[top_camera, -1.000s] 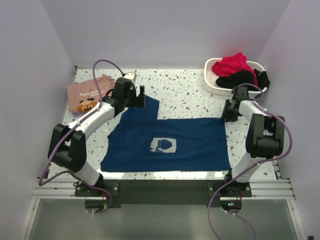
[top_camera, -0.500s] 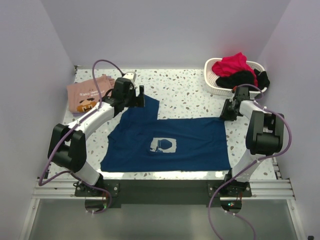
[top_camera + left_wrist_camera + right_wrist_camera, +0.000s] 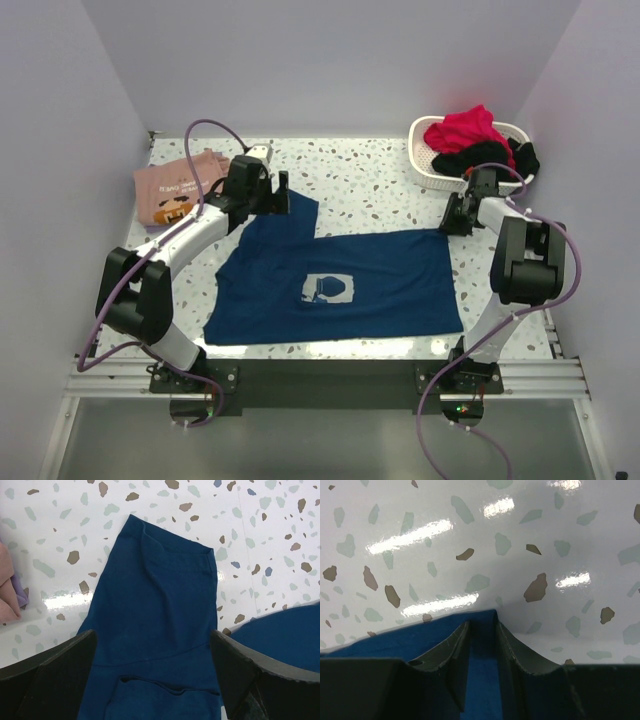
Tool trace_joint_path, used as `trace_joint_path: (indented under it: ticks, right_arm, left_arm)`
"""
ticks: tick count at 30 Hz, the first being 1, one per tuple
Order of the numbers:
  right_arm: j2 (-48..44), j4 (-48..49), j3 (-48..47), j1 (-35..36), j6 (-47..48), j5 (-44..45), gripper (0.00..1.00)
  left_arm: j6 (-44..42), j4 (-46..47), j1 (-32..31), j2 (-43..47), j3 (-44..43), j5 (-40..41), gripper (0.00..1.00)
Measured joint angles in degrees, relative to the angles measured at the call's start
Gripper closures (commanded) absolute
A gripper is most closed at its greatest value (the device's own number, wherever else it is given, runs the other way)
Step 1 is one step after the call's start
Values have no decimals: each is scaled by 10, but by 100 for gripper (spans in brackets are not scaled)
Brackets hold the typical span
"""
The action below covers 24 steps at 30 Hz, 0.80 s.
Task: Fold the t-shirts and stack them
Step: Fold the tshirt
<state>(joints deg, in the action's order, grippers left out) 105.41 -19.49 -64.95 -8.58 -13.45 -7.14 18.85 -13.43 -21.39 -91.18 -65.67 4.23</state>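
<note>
Dark blue tee (image 3: 380, 275) lies spread print-up mid-table, its far right corner between the right gripper's (image 3: 481, 645) part-open fingers. The left gripper (image 3: 277, 194) hovers wide apart over the sleeve (image 3: 160, 580). A one-sided pull could skew or bunch the cloth. Pink tee (image 3: 168, 192) sits folded far left on the glossy speckled table (image 3: 370, 185), with a laundry basket (image 3: 417, 150) far right and pale walls (image 3: 330, 60) around.

The surface (image 3: 380, 180) is a glossy white terrazzo slab flecked with grey, brown and pale green chips. Plain lavender walls close it in on three sides: a back wall (image 3: 330, 70) along its far edge, and a left wall (image 3: 60, 150) and a right wall (image 3: 590, 120) rising from its sides. Light from above leaves bright streaks of glare (image 3: 410, 536) on it. Along its near edge runs a metal rail (image 3: 540, 375), with a flat grey panel (image 3: 320, 440) nearer still.
</note>
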Motion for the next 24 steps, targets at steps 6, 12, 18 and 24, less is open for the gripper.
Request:
trace_joint_path:
  ticks: [6, 12, 18, 24]
  right_arm:
    - [1, 4, -1, 0, 0, -2, 70]
    - [1, 6, -1, 0, 1, -3, 79]
    - [1, 7, -1, 0, 3, -4, 89]
    - [1, 6, -1, 0, 4, -8, 100]
  left_arm:
    - [0, 0, 0, -1, 0, 0, 0]
    - [0, 0, 0, -8, 0, -5, 0]
    - [0, -1, 0, -11, 0, -10, 0]
    - [0, 1, 0, -21, 0, -16, 0]
